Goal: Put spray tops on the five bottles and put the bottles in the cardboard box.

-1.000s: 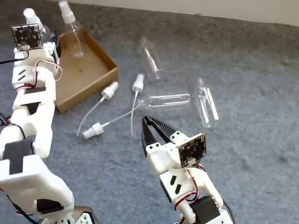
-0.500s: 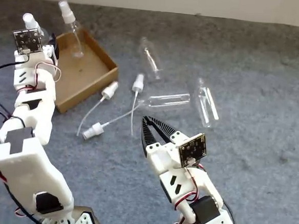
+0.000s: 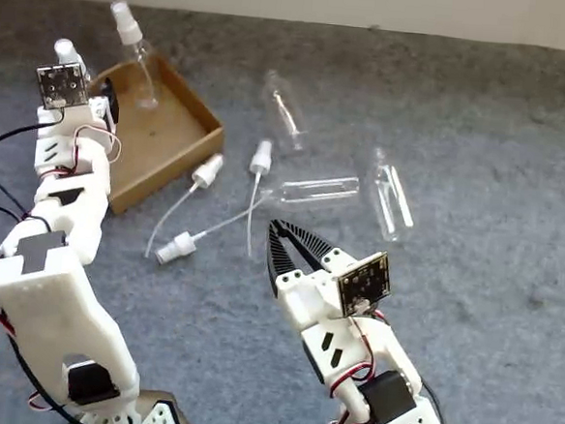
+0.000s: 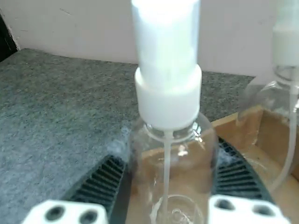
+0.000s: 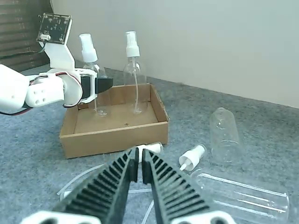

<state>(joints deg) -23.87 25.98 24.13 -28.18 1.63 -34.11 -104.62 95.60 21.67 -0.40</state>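
Observation:
My left gripper (image 4: pixel 170 186) is shut on a clear bottle (image 4: pixel 170 154) fitted with a white spray top (image 4: pixel 166 70). In the right wrist view it holds that bottle (image 5: pixel 87 49) upright over the far corner of the cardboard box (image 5: pixel 117 137). A second capped bottle (image 3: pixel 138 56) stands in the box (image 3: pixel 168 180). Three bare bottles (image 3: pixel 285 110) (image 3: pixel 318 188) (image 3: pixel 392 195) lie on the carpet, with three loose spray tops (image 3: pixel 208 171) (image 3: pixel 260 157) (image 3: pixel 176 248) nearby. My right gripper (image 3: pixel 276 233) is shut and holds nothing, hovering just short of the loose tops.
Grey carpet covers the whole table. A pale wall (image 5: pixel 210 42) runs along the far edge behind the box. There is open carpet to the right of the bare bottles and in front of the box.
My left arm has carried the capped bottle a little sideways, toward the box. The right arm and the loose bottles and tops have stayed put.

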